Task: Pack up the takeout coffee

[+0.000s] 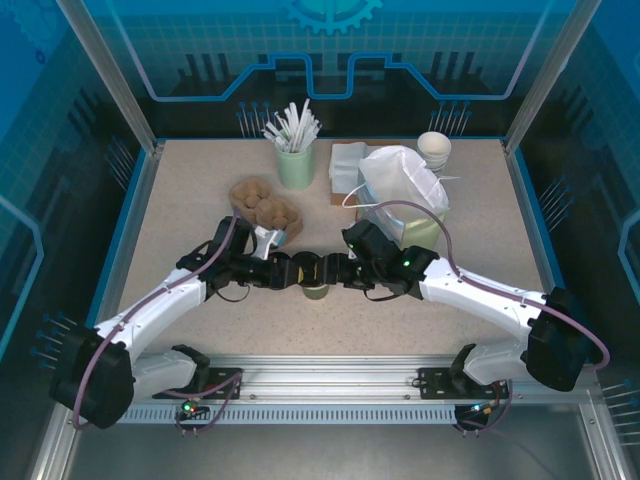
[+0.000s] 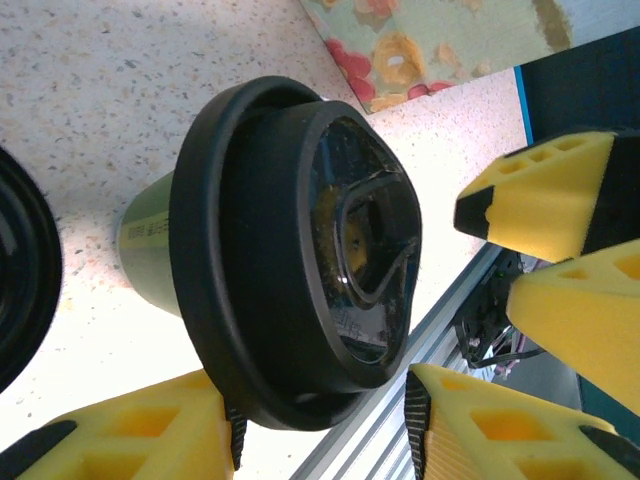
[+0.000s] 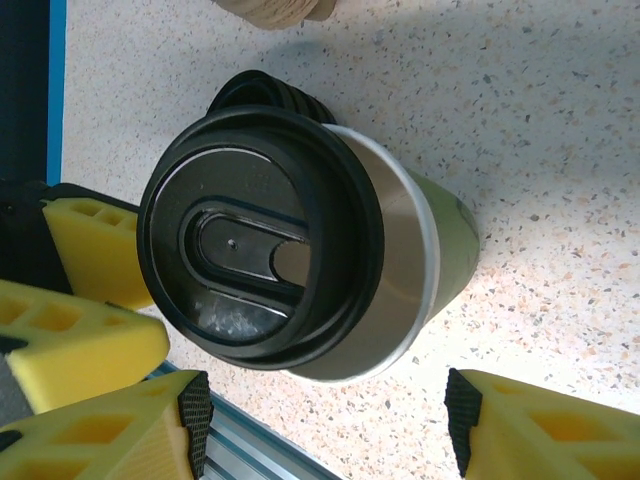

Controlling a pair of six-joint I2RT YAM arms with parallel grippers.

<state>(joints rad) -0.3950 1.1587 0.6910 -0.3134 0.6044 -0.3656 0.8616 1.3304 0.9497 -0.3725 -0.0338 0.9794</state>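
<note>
The table (image 1: 180, 200) was the broadest thing, a flat speckled beige top like polished stone, edged at the near side by a ribbed aluminium rail (image 1: 330, 375); across it reached the left arm (image 1: 160, 300) and the right arm (image 1: 480, 295), smooth white shells with black joints, their ends meeting nose to nose at the front middle; behind the right arm lay a crinkled white plastic bag (image 1: 400, 175), soft and humped; left of it sat brown moulded-pulp carriers (image 1: 265, 205), rough and rounded; at the back stood a pale green tumbler (image 1: 295, 165) bristling with white sticks (image 1: 295, 125), and at the far right a stack of nested white cups (image 1: 434, 148).

The takeout coffee (image 1: 317, 291) stood upright on the table at the front middle, between the two arm ends; it was a small tapered paper cup, its olive-green side dully glossy, with a white band under the rim; its lid (image 3: 250, 250) was round black plastic with a raised rim and an oblong recessed panel.

The left gripper (image 2: 320, 420) straddled the lid, one yellow foam pad (image 2: 120, 440) close against the rim and the other across from it, so it was held above the open cup; the right gripper (image 3: 325, 410) stood wide, its cell-cut yellow pads (image 3: 540, 430) either side of the cup, bare table showing beside one, grasping nothing.
</note>
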